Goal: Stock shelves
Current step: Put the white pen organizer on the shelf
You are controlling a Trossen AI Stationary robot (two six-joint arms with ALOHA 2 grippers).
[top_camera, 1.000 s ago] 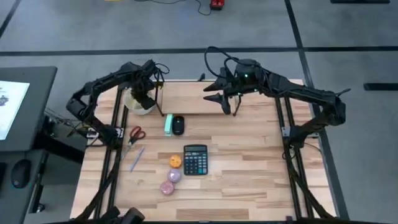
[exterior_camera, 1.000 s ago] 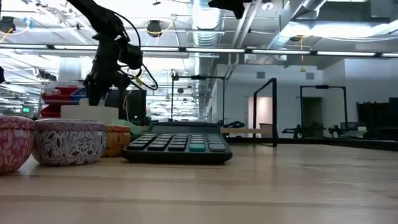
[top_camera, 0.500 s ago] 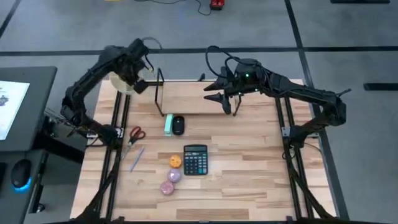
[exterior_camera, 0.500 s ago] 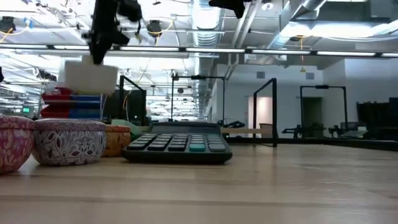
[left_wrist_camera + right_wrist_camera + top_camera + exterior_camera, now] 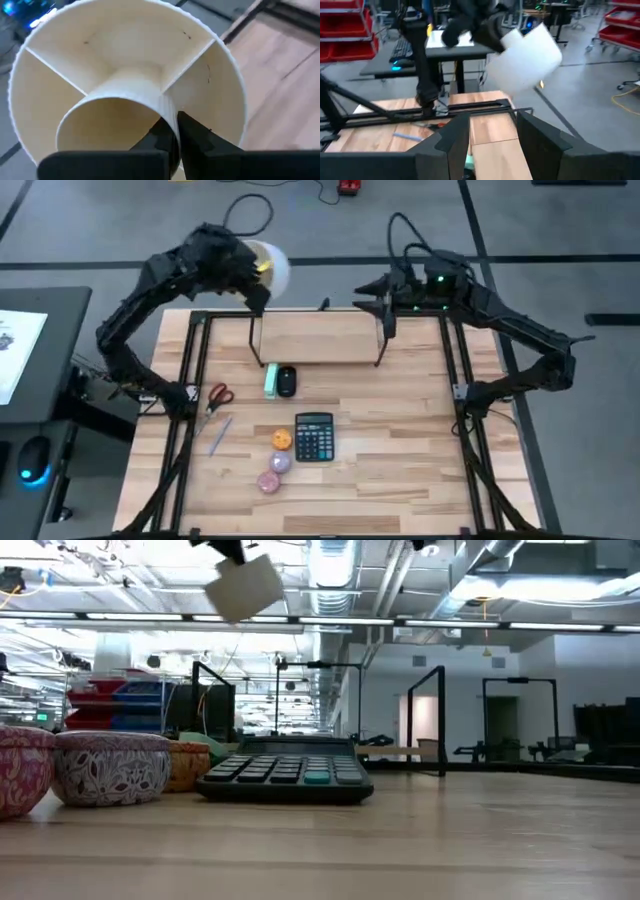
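A cream round holder with a middle tube and dividing walls hangs tilted high over the table's far edge, by the shelves' left end; it also shows in the low view and the right wrist view. My left gripper is shut on it. The shelves, a pale plank between black uprights, stand at the table's far middle. My right gripper hovers open above the shelves' right end, fingers apart with nothing between them. My left gripper pinches the wall of the holder's middle tube at its rim, one finger outside the tube and the other inside. The holder is lifted clear of table and shelves and hangs tilted, its open top facing the wrist camera.
Nearer on the table lie a black mouse and a green block, red scissors, a pen, a calculator and three small round tins. Black frame rails run along both table sides.
My left gripper has lifted the holder off the table left of the shelves, carried it up toward the far edge, then right, and tipped it. My right gripper has drawn back from over the shelves toward the far right.
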